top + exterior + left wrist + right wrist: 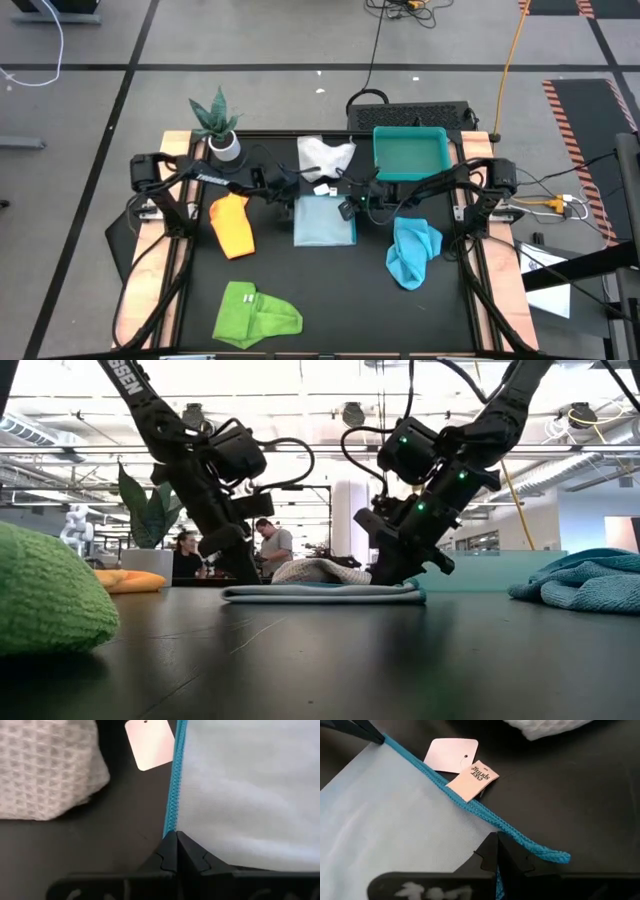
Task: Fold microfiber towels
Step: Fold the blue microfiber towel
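Grey floor (250, 40) crossed by dark lines, with orange cable (512, 50); beyond the table (330, 660), an open office with ceiling ducts (60, 435), potted plant (148, 510) and two people (270, 545).

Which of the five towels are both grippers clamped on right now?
The light blue towel at table centre, lying flat. The left gripper and right gripper are each shut on its far edge. The white-grey, yellow-orange, turquoise and lime green towels lie untouched.
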Robot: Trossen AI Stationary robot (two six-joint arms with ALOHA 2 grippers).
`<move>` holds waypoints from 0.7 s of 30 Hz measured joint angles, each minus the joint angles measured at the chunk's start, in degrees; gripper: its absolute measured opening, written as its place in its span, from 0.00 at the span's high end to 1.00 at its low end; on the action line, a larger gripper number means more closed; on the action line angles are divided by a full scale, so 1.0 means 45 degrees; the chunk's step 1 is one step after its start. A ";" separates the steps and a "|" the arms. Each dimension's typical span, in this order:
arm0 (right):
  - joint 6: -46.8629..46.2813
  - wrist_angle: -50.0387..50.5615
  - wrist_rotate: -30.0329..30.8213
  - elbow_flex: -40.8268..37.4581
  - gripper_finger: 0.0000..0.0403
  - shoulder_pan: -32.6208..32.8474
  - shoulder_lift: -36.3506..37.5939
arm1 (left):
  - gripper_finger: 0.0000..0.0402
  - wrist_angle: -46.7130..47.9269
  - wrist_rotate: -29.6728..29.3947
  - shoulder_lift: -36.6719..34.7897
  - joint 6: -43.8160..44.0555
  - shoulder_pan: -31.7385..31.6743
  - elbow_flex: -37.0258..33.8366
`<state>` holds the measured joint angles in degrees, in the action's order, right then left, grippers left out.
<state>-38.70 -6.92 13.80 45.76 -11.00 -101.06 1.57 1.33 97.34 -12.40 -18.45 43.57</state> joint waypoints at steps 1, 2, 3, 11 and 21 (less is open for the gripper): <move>0.0014 -0.0006 0.0000 0.0000 1.00 -0.0061 0.0000 | 1.00 -0.0070 -0.0108 0.0000 -0.0005 -0.0061 -0.0007; 0.0021 -0.0027 0.0000 0.0000 1.00 -0.0096 -0.0005 | 1.00 -0.0100 -0.0261 0.0000 0.0000 -0.0121 -0.0015; 0.0047 -0.0039 -0.0004 0.0000 1.00 -0.0129 -0.0005 | 1.00 -0.0119 -0.0302 0.0010 -0.0010 -0.0210 -0.0015; 0.0422 -0.0243 -0.0061 -0.0029 1.00 -0.0316 0.0111 | 1.00 -0.0019 -0.0639 -0.0160 -0.0126 -0.0395 0.0026; 0.0432 0.0703 -0.0844 -0.0044 1.00 0.0132 0.2696 | 1.00 0.1978 -0.0717 -0.2166 0.0133 0.0139 0.1269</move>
<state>-36.75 -3.75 10.00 45.56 -10.41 -88.92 10.47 -1.90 87.59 -11.81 -17.82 49.28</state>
